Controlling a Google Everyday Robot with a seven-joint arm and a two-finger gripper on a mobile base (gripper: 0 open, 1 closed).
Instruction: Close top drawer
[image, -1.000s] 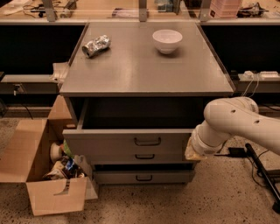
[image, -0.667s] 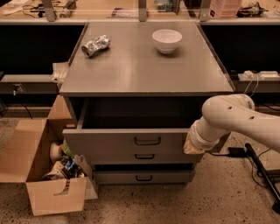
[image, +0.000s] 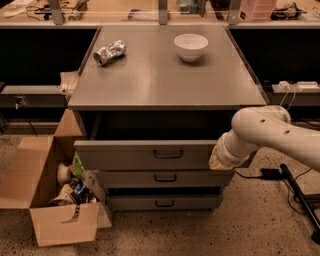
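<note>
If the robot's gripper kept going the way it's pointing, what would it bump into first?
Probably the floor: the gripper sits at the right end of the top drawer's front, pointing mostly down, though depth is unclear.

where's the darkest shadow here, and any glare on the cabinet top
Camera view: warm, dim light overall; the deepest shadow fills the open box of the top drawer, hiding its inside. Camera view: the cabinet top shows a soft sheen, no hard glare. Camera view: the gripper, at the drawer front's right end, is well lit.
</note>
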